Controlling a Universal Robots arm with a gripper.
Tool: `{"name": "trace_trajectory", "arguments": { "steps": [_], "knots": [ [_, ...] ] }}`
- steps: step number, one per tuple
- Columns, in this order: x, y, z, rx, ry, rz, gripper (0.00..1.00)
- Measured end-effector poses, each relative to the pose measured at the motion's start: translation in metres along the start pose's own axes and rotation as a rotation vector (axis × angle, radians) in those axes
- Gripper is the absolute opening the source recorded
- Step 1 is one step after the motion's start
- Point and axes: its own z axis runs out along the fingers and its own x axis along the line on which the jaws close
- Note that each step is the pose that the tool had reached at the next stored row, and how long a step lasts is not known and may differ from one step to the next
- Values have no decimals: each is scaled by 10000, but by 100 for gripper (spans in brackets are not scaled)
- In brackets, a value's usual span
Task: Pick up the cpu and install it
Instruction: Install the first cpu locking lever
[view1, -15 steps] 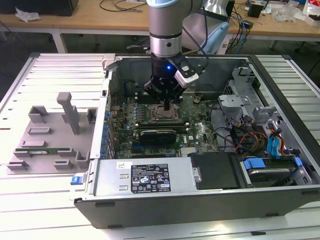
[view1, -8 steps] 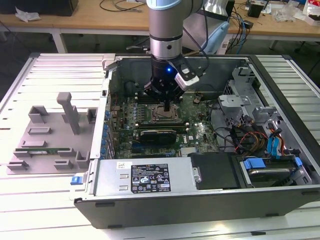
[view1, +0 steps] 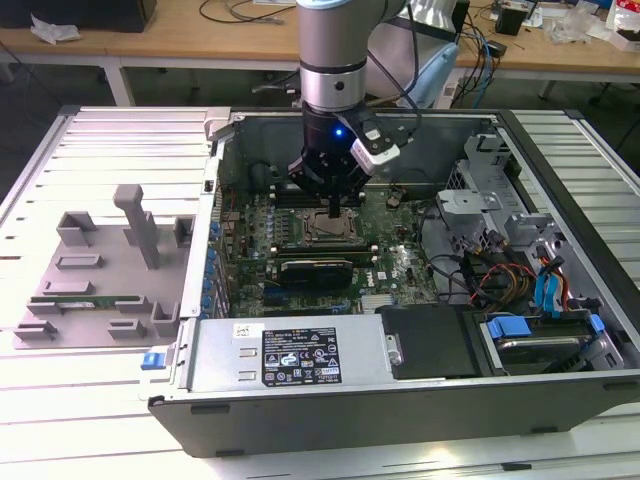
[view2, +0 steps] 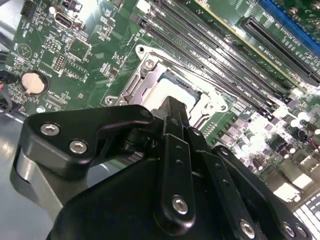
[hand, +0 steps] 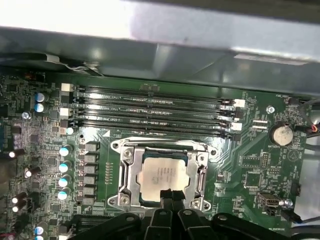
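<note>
The cpu (hand: 164, 176), a small flat square chip with a silvery-grey metal top, is lying in the silver metal socket frame (hand: 126, 170) on the green motherboard (hand: 250, 165), with the frame's edges bordering it on all sides. Right at its near edge sits the black gripper (hand: 169, 196), its slim fingers pressed together into one narrow tip, touching or just shy of the chip; from this angle I can't quite tell which. In the second wrist view the same black gripper (view2: 172, 112) comes down over the pale chip (view2: 165, 89) in its socket. Just beyond the socket run the long black memory slots (hand: 150, 107), side by side and parallel. A round silver coin battery (hand: 281, 134) sits off on the board, well apart from the socket. From across the room, the grey robot arm (view1: 333, 50) reaches straight down into the open black computer case (view1: 400, 400), with the gripper (view1: 333, 212) low over the board. A grey plastic parts tray (view1: 95, 270) sits beside the case on the exterior view's left.
</note>
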Motion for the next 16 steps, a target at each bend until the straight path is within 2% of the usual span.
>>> {"name": "trace_trajectory", "arguments": {
  "steps": [3,7,8,9,10,11,13,16],
  "knots": [
    [4,-53,4,-25,-3,2,11],
    [4,-57,-6,-43,-3,4,11],
    [3,-58,-14,-142,-14,10,11],
    [3,-59,-14,-298,-28,24,11],
    [3,-61,-14,-647,-63,52,11],
    [4,-62,-14,-777,-73,63,11],
    [7,-94,-11,-777,-73,62,11],
    [8,-98,-10,-778,-73,63,11]
  ]
}}
